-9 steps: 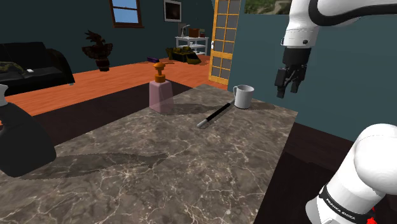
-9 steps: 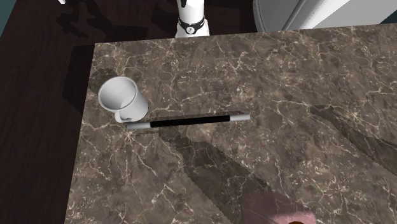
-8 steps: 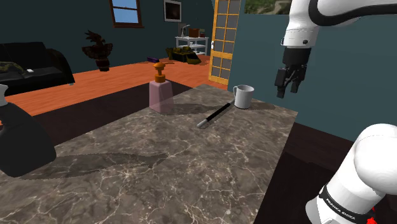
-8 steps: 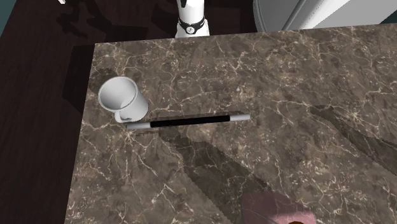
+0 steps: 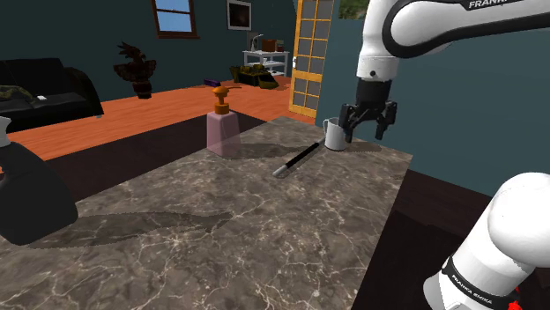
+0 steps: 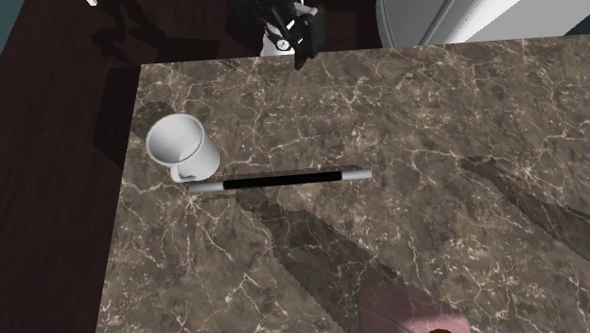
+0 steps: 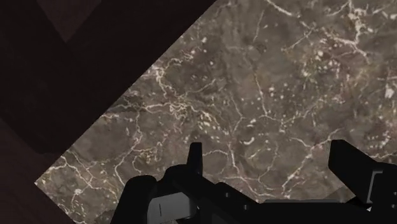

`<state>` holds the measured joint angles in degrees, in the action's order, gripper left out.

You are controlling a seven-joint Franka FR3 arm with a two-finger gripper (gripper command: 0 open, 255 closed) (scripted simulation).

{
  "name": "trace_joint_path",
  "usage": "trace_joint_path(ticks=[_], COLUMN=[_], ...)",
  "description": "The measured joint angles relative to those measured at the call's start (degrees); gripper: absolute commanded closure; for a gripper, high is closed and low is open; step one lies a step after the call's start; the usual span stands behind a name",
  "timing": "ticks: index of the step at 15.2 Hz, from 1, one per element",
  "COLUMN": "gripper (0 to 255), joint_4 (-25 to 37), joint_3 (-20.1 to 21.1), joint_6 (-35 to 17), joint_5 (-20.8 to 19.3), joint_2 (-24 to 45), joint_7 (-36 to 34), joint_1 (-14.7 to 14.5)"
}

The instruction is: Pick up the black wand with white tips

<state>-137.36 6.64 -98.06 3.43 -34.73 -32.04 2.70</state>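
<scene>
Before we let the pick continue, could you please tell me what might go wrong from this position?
1. The white mug stands close beside one tip of the wand, near the table edge; open jaws descending at that end could knock it off.
2. The wand is thin and lies flat on the table, so the jaws may close above it, roll it, or strike the top.

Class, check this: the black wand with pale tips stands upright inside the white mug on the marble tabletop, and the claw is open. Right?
Not quite. The wand lies flat on the tabletop beside the mug, not inside it, as the second exterior view shows. The mug is white and the claw is open, as stated.
</scene>
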Motion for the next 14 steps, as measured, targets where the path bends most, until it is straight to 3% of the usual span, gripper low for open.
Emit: trace_joint_path(ticks=[6,14], gripper=[0,0], joint_4=[5.48,17.25], joint_3=[7.7,12.78], joint_6=[-8.14,-14.14], joint_5=[0.93,-5.11], joint_2=[11.97,29.24], joint_7=[-22.38,-51.35], joint_1=[3.97,8.83])
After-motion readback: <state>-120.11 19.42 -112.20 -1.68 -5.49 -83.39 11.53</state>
